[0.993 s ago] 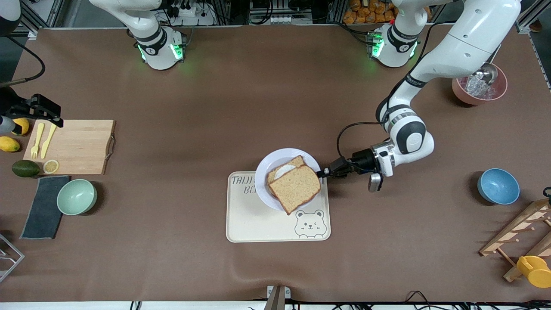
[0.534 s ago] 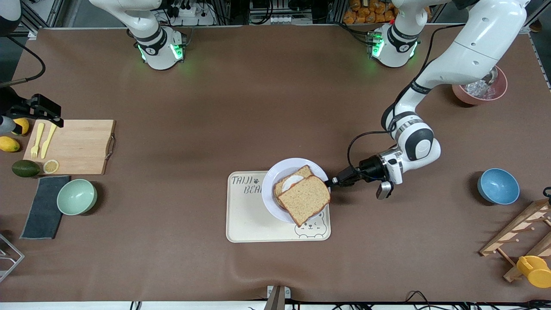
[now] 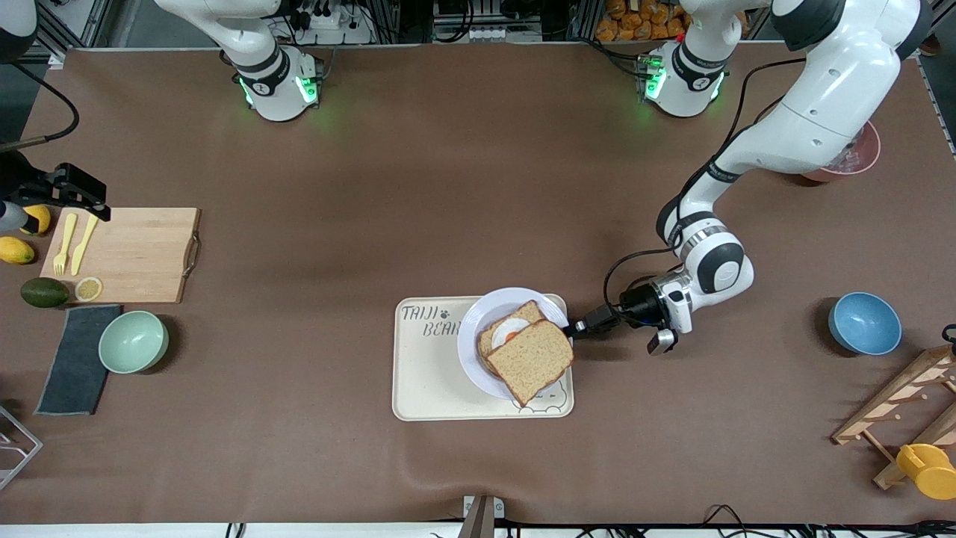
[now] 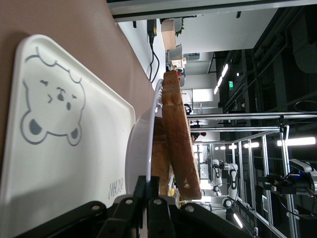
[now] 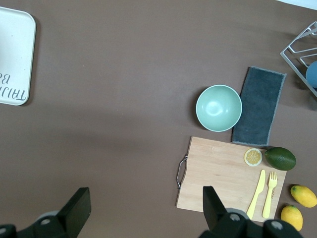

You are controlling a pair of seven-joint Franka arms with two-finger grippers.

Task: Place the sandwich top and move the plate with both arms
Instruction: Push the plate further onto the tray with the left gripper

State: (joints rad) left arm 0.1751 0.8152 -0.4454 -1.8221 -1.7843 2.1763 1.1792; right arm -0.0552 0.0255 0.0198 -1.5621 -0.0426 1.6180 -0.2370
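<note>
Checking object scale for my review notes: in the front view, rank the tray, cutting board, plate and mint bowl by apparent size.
1. Tray
2. Cutting board, somewhat smaller
3. Plate
4. Mint bowl

Right gripper [image 5: 143, 210] fingers wide apart above brown table [image 5: 114, 99]; mint bowl [image 5: 219, 108], grey cloth [image 5: 258, 106], cutting board [image 5: 229, 173], tray corner [image 5: 15, 54].

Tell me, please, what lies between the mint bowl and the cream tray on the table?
Nothing: in the front view, only bare brown table mat lies between the mint bowl and the cream tray. The right wrist view shows the same.
</note>
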